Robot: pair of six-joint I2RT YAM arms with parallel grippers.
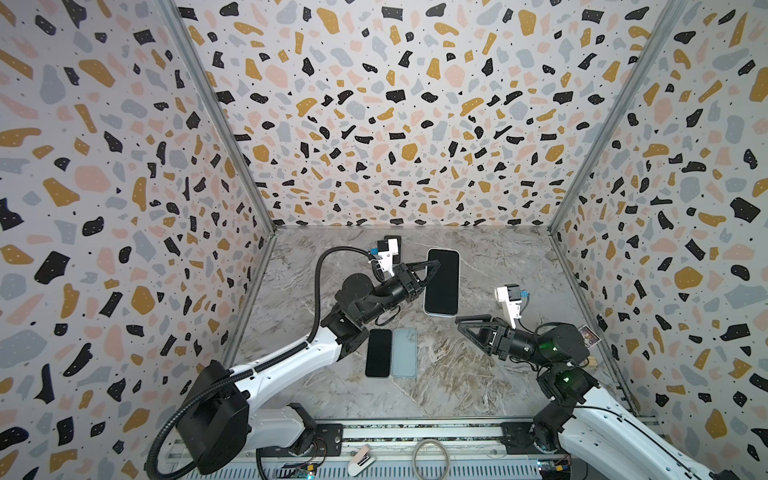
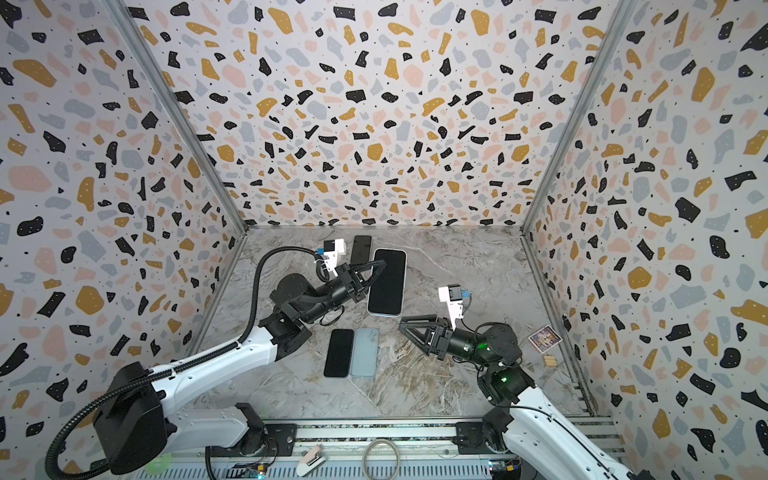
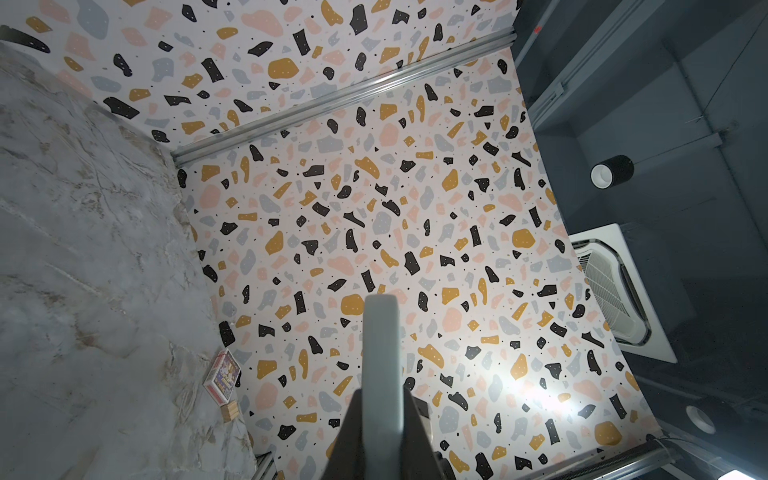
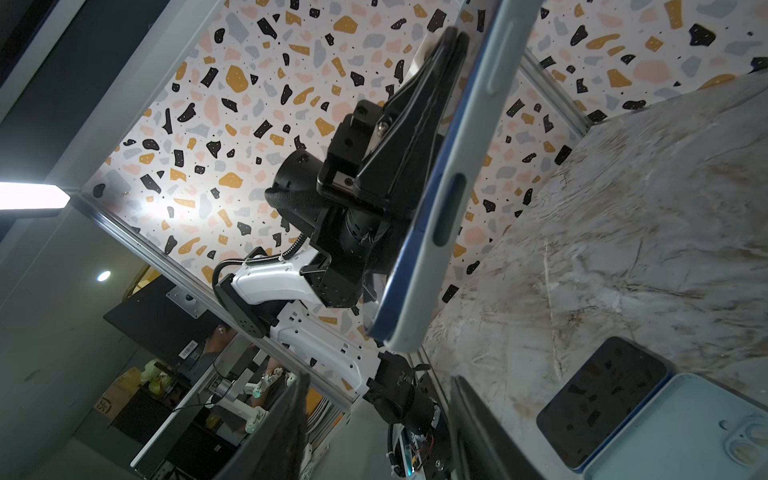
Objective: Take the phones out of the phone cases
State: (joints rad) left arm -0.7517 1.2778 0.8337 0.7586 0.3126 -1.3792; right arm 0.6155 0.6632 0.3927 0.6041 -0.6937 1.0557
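Observation:
A large phone with a dark screen sits in a pale phone case (image 1: 442, 282) (image 2: 387, 282) and is held up above the marble table. My left gripper (image 1: 433, 264) (image 2: 379, 264) is shut on its long left edge; in the left wrist view the case's pale edge (image 3: 380, 353) runs up between the fingers (image 3: 353, 428). My right gripper (image 1: 460, 324) (image 2: 402, 324) stands open just off the phone's near end, with nothing between its jaws. In the right wrist view the phone's blue rim shows along the pale case (image 4: 449, 187), beyond the open right gripper (image 4: 374, 415).
A black phone (image 1: 378, 353) and a pale blue case (image 1: 404, 352) lie side by side on the table (image 1: 478, 374) near the front. Another dark phone (image 1: 395, 243) lies at the back. A card box (image 1: 588, 334) and a wooden block (image 2: 550, 360) sit by the right wall.

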